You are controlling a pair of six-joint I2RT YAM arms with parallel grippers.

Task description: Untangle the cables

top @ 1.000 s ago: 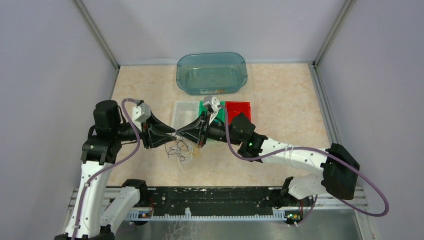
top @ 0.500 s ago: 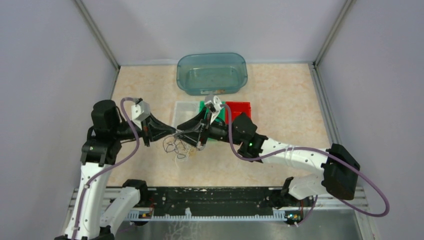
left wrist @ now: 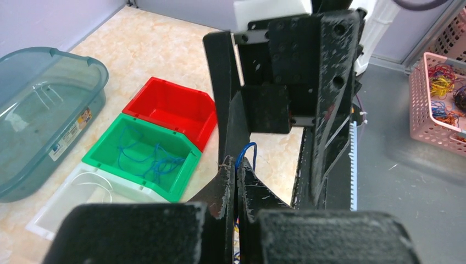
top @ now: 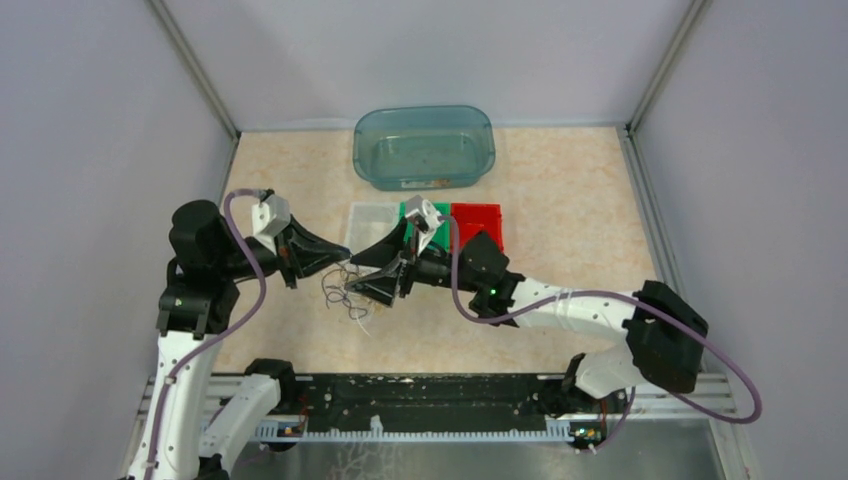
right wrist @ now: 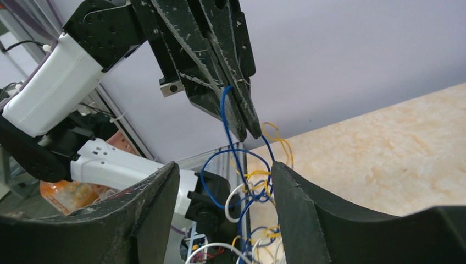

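The cables [top: 345, 298] are a small tangle of thin blue, yellow and white wires hanging over the table between the two grippers. My left gripper [top: 345, 266] is shut on one blue cable [left wrist: 248, 149], which loops out past its tips [left wrist: 237, 165]. In the right wrist view the left gripper [right wrist: 248, 125] pinches that blue cable [right wrist: 224, 110] from above, and the tangle [right wrist: 254, 192] dangles below it. My right gripper [right wrist: 225, 165] stands open with the tangle hanging between its fingers, and one finger [right wrist: 291, 198] brushes the wires. From above, the right gripper [top: 352, 277] faces the left one closely.
Behind the grippers stand a clear tray [top: 362, 222], a green bin [left wrist: 145, 154] with blue wires in it, and a red bin [top: 478, 220]. A blue-tinted tub [top: 424, 147] sits at the back. A pink basket [left wrist: 439, 99] of wires stands off the table.
My left gripper has shut on the blue cable and risen a little. My right gripper has opened and let go. The tangle still hangs between the grippers.
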